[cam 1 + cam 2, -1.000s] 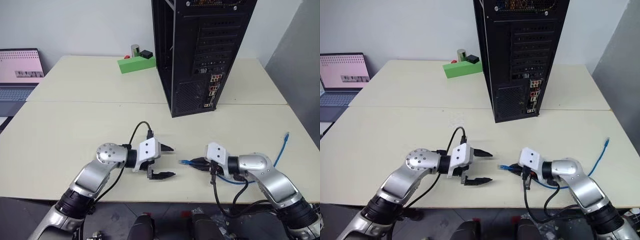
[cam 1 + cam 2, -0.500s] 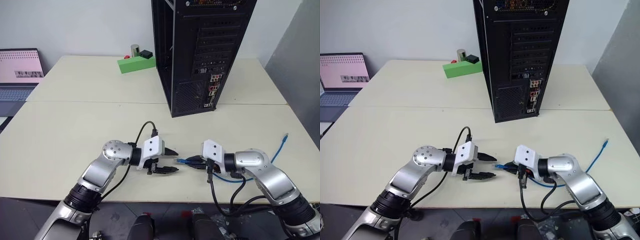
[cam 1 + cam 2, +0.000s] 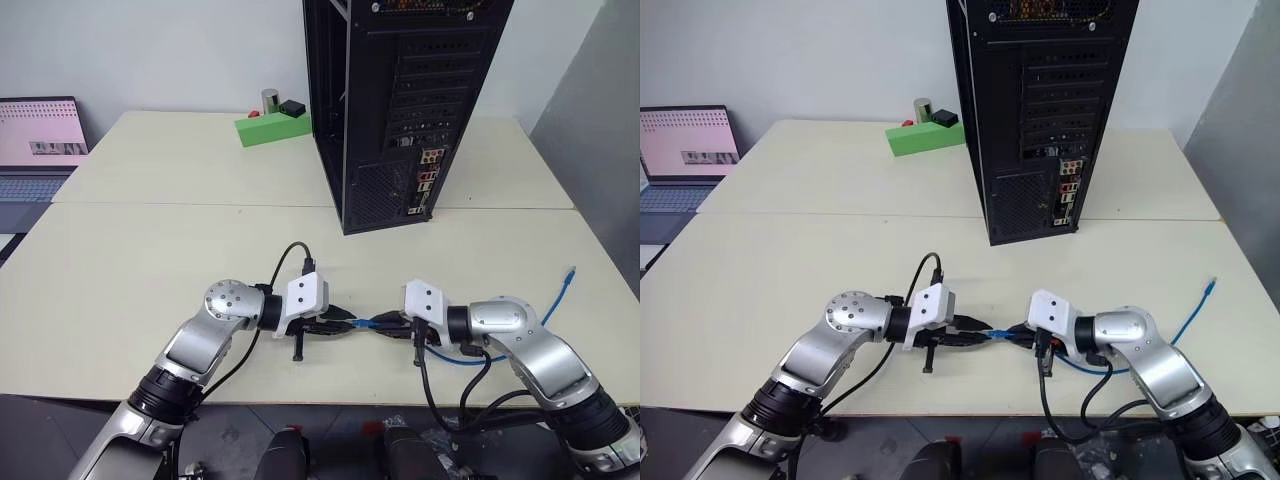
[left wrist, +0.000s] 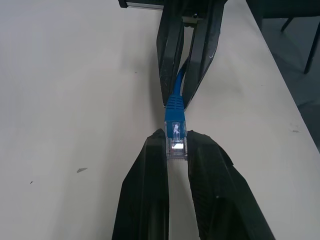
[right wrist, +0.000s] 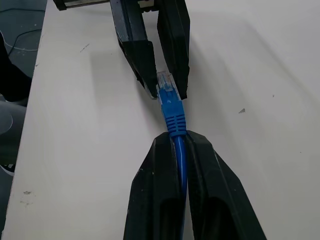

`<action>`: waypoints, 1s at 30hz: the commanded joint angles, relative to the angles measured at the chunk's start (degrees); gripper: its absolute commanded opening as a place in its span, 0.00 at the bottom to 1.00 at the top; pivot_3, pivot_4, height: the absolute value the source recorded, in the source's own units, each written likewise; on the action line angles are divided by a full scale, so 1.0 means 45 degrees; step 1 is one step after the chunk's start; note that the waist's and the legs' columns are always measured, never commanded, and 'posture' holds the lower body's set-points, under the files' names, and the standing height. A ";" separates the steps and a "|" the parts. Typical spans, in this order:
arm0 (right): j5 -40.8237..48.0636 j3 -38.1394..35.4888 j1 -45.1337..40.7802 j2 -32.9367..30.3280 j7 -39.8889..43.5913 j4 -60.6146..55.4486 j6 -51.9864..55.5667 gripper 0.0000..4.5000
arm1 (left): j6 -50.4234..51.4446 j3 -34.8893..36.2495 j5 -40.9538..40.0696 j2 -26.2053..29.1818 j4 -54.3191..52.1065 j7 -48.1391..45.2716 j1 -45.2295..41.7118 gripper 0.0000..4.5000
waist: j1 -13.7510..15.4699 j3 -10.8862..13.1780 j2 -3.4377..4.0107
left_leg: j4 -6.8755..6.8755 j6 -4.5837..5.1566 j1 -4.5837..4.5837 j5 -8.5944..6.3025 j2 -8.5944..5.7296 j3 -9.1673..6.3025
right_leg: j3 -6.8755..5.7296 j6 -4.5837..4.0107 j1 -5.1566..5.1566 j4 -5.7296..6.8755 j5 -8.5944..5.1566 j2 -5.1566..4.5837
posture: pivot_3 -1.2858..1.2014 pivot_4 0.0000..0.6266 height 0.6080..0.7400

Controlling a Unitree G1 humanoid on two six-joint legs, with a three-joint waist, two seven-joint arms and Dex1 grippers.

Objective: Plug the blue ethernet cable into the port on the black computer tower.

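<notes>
Both my arms reach in low over the near table (image 3: 150,260), forearms angled toward each other, wrists bent so the two grippers face tip to tip near the front edge.

My left gripper (image 4: 176,145) is pinched shut on the clear plug (image 4: 175,145) at the end of the blue cable (image 3: 365,324). My right gripper (image 5: 178,145) is clamped on the cord just behind the plug's blue boot. So both jaws are closed on the same short stretch.

That held stretch runs straight between the grippers, long axis 3 to 9 o'clock in the head view, plug tip pointing at 9, toward my left wrist. Behind my right hand the cable loops on the table and trails out toward 2 o'clock, ending in the far plug (image 3: 572,271) near the table's right edge.

The black computer tower (image 3: 395,100) stands upright at 12 o'clock, well apart from both hands, rear panel facing me. Its cluster of ports (image 3: 427,180) sits low on that panel; I can't pick out the exact ethernet socket, probably among the coloured connectors.

A green box (image 3: 272,127) at 11 o'clock carries a small can and a black item on top.
</notes>
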 commanded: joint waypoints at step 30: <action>0.7238 -0.4225 -0.0454 0.1263 -0.2020 -0.1631 0.5992 0.83 | -1.7552 0.0739 0.6047 -0.0538 0.6098 0.6263 -0.1859 0.06 | 0.0027 -0.0001 0.0000 | 0.0002 0.0000 -0.0003 0.0000 -0.0008 -0.0002 | -0.0004 0.0000 0.0002 0.0002 0.0004 -0.0009 | 0.52 0.24 1.00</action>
